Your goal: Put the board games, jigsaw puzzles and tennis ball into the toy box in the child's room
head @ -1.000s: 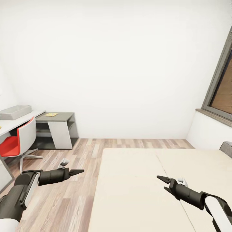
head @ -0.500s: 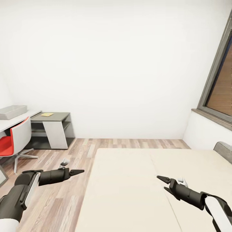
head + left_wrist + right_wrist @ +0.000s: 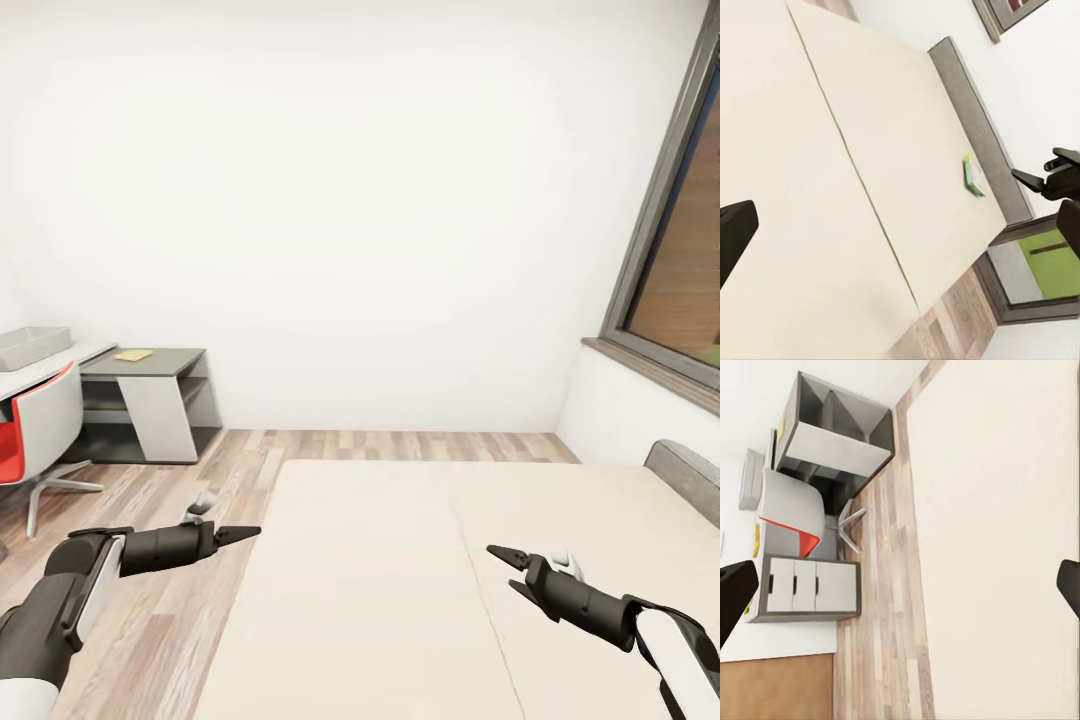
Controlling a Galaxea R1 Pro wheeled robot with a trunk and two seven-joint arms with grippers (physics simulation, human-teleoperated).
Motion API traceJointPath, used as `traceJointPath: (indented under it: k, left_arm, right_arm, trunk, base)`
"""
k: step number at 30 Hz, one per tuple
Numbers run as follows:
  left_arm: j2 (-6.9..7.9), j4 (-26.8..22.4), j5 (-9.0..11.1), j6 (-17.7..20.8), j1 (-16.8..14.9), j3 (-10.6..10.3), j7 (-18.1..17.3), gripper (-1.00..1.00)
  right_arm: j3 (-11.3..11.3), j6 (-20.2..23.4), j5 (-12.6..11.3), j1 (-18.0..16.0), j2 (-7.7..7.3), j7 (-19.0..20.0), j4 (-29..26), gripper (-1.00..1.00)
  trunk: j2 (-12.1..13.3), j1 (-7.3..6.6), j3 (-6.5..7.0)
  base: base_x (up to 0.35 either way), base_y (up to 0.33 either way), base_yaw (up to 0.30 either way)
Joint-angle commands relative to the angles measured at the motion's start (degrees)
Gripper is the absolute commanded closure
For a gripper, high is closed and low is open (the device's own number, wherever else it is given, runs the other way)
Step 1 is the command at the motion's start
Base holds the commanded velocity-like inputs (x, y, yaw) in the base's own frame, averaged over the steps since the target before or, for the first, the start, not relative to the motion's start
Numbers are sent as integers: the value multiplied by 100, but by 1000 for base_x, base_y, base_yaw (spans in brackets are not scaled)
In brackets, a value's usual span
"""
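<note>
Ahead, the beige bed [image 3: 400,590] is seen under both arms; the left gripper [image 3: 240,532] is wide open and empty, the right gripper [image 3: 506,568] wide open and empty. A colourful board game [image 3: 973,174] lies by the headboard [image 3: 982,142]; the toy box [image 3: 30,346] sits on the pale table [image 3: 60,362], a jigsaw puzzle [image 3: 132,354] on its dark part.

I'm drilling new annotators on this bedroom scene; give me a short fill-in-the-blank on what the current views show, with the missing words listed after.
1. The left gripper hangs over the wood-plank ____.
2. The office chair by the desk has a ____ seat.
3. In the left wrist view, a small colourful board game lies on the bed close to the grey ____.
4. The light grey toy box sits on the pale ____ top.

Missing words: floor; red; headboard; desk
</note>
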Motion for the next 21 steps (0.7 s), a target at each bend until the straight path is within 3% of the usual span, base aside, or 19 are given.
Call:
traceJointPath:
  k: [1, 21]
  left_arm:
    - [1, 0, 20, 48, -4, 4, -3, -100]
    - [9, 0, 20, 48, -4, 23, -19, -100]
  right_arm:
    - [-9, 24, 52, -5, 0, 56, 1, -100]
    - [-7, 23, 52, -5, 3, 56, 14, -100]
  trunk:
    - [-10, 3, -9]
    - [-10, 3, -9]
  base:
    - [0, -132, 0]
    - [0, -21, 0]
